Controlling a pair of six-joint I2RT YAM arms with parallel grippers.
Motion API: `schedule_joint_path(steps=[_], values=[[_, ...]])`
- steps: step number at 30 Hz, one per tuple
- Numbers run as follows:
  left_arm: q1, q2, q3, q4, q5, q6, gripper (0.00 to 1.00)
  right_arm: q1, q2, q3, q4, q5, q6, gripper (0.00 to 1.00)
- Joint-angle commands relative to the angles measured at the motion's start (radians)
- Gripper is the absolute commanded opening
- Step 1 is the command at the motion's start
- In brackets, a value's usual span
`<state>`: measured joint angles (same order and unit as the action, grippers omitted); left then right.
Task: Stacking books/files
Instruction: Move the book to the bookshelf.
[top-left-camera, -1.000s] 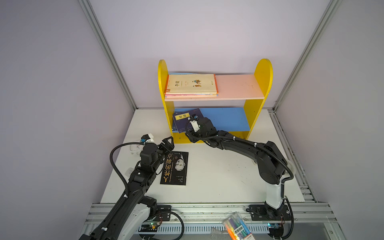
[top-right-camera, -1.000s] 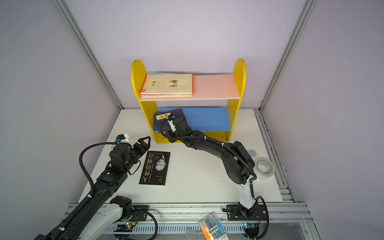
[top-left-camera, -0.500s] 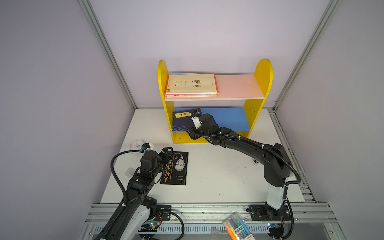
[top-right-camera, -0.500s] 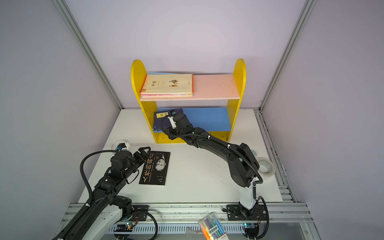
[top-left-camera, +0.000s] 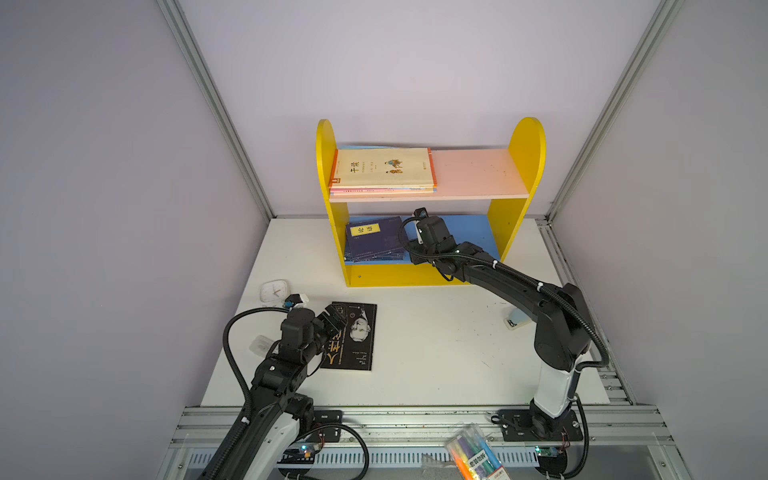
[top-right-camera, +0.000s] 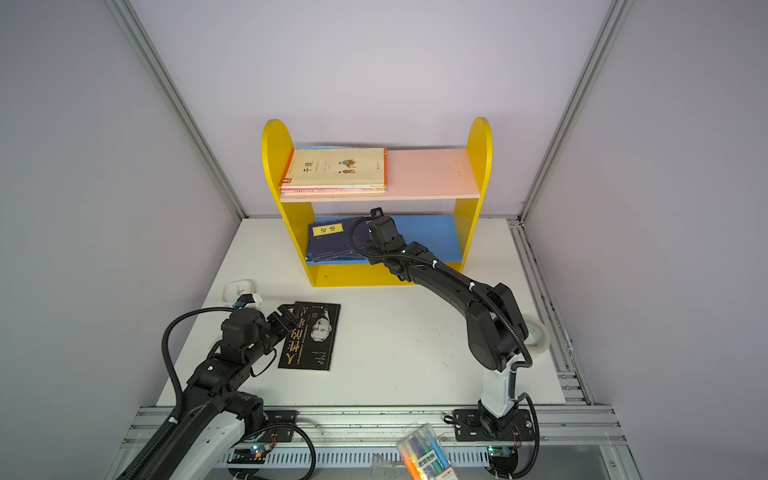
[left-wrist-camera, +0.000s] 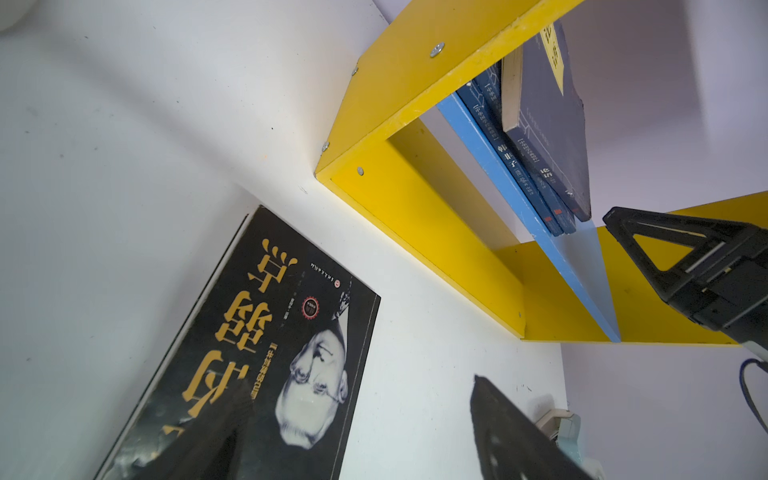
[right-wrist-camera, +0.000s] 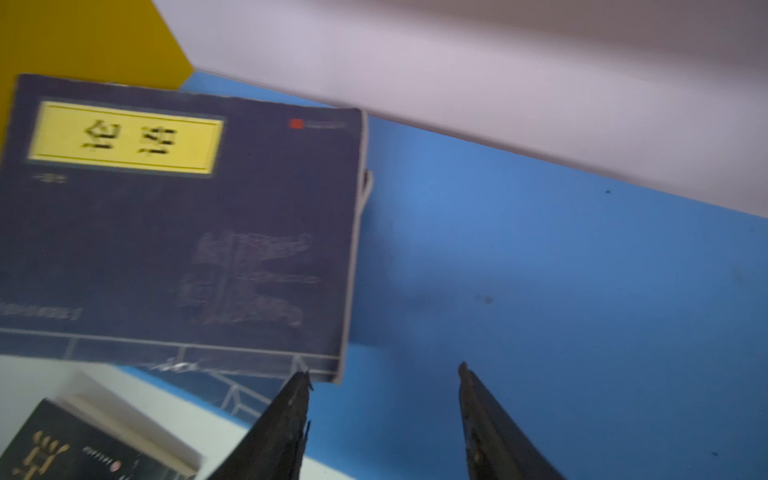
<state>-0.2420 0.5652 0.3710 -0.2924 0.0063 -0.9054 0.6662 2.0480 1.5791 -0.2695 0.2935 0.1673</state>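
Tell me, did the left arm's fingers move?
Yes. The left fingers slid back from the yellow shelf, now over a corner of the black book.

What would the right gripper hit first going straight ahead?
Probably the bare blue shelf board, beside the navy book; the right gripper, jaws open, aims past its edge, though depth is unclear.

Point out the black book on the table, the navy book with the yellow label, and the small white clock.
black book (top-left-camera: 360, 328), in a top view, the portrait on its cover.
navy book (right-wrist-camera: 178, 232), right wrist view, middle of its cover.
white clock (top-left-camera: 273, 290), in a top view, its face.
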Motion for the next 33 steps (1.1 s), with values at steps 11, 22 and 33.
schedule_joint_path(steps=[11,22,33], values=[[0.003,-0.001,-0.017,-0.010,0.013,-0.004,0.85,-0.059,0.092,0.075,0.031,-0.034,-0.048,0.60],[0.003,0.001,-0.038,0.007,0.021,-0.018,0.85,-0.057,0.058,0.009,0.102,-0.139,-0.070,0.59],[0.003,-0.001,-0.049,0.015,0.021,-0.022,0.85,-0.035,0.014,-0.064,0.162,-0.172,-0.099,0.59]])
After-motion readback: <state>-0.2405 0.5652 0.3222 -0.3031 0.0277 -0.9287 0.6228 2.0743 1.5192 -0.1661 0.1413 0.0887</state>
